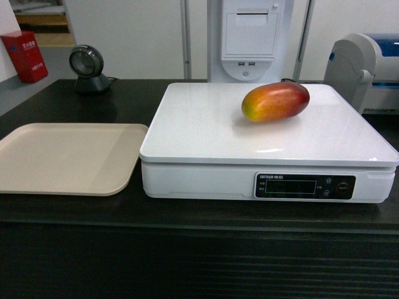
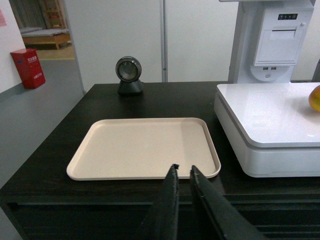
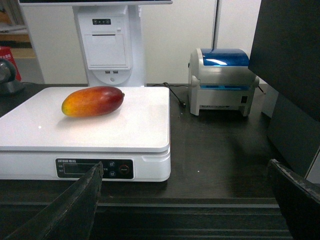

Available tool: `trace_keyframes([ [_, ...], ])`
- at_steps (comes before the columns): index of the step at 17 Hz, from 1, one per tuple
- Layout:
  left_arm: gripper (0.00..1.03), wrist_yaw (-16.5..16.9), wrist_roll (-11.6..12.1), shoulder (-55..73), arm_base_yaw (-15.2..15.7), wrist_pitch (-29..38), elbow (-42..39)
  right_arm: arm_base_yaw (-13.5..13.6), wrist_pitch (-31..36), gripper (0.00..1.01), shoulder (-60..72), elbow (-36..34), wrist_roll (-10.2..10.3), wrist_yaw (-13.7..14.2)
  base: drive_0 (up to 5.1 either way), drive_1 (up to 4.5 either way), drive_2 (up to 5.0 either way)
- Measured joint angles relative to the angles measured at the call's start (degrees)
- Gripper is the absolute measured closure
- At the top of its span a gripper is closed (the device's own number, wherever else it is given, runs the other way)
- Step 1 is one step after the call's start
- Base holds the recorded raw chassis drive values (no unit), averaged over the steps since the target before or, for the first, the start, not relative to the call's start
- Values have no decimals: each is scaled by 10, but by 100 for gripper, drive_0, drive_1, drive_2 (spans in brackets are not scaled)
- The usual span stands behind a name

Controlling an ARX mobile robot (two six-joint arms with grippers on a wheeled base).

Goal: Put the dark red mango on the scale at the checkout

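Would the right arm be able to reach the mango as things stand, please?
Probably yes. The mango lies alone on the scale, nothing stands between it and the right gripper, and the jaws are wide open, facing the scale from the counter's front edge.

Our dark wood-grain checkout [image 1: 124,212] and what sits on it.

On the counter we see a beige tray [image 1: 65,157] at the left, just beside the white scale [image 1: 206,180], whose dark display strip faces front. Behind the tray, near the back edge, stands a small round scanner on a stand [image 1: 87,68]. To the right of the scale we find a grey printer with a blue lid [image 3: 220,80], with a thin cable [image 3: 175,95] lying between them.
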Motion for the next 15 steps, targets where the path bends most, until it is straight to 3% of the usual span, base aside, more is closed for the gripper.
trace_keyframes([
  [7, 3, 0, 0, 0, 0, 0, 0, 0, 0, 3, 0, 0, 0, 0, 0, 0, 0],
  [15, 5, 0, 0, 0, 0, 0, 0, 0, 0, 3, 0, 0, 0, 0, 0, 0, 0],
])
